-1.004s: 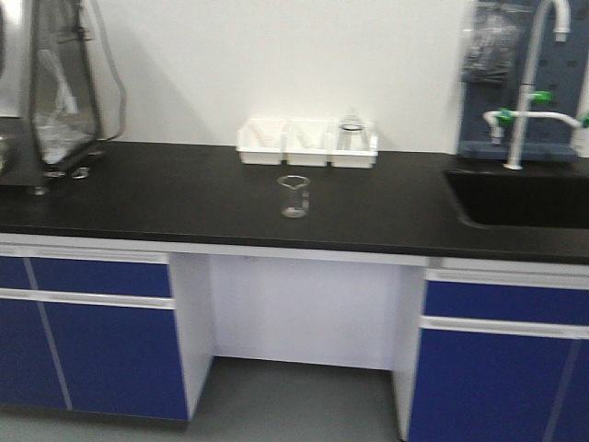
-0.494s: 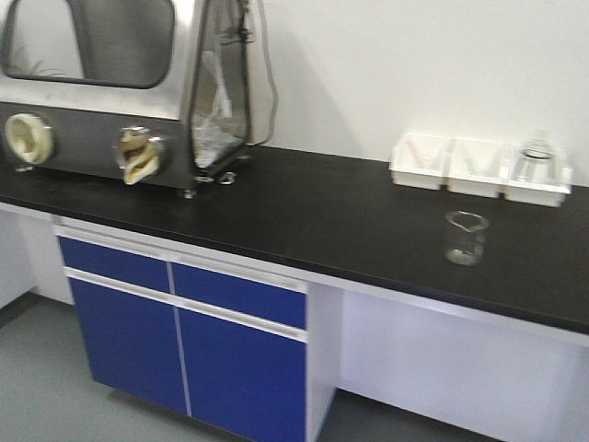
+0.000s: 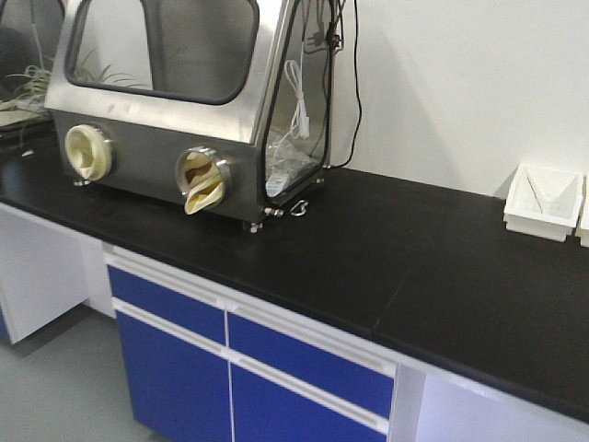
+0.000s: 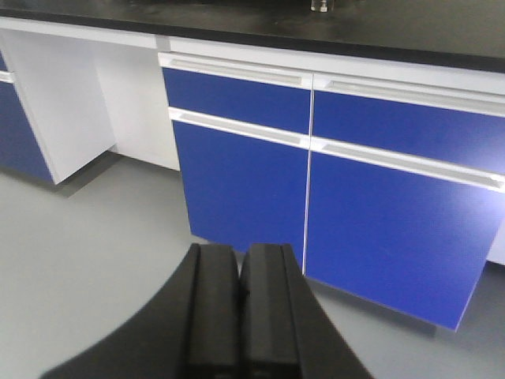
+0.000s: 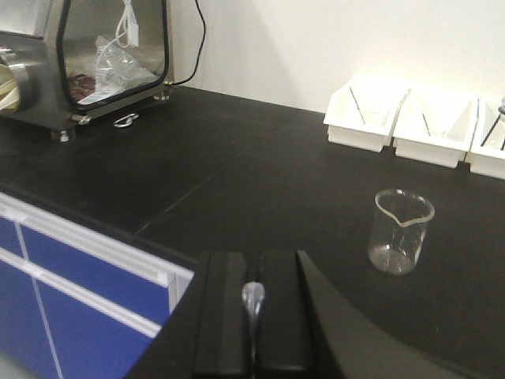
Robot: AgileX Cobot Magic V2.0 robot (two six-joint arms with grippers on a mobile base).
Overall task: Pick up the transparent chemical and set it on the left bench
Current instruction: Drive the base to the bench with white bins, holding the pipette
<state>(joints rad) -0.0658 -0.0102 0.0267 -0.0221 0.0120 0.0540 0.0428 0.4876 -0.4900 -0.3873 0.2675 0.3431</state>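
As the front view has swung left, the beaker (image 5: 401,231) sits at two o'clock of the right claw (image 5: 252,262), which pinches a clear rod (image 5: 252,298); the left claw (image 4: 239,257) is closed, empty.

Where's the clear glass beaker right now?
In the right wrist view, the glass beaker stands upright on the black bench top, right of centre, in front of the white trays.

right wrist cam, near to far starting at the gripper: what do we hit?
Black right gripper → small clear glass beaker on the black benchtop → row of white plastic trays → white wall.
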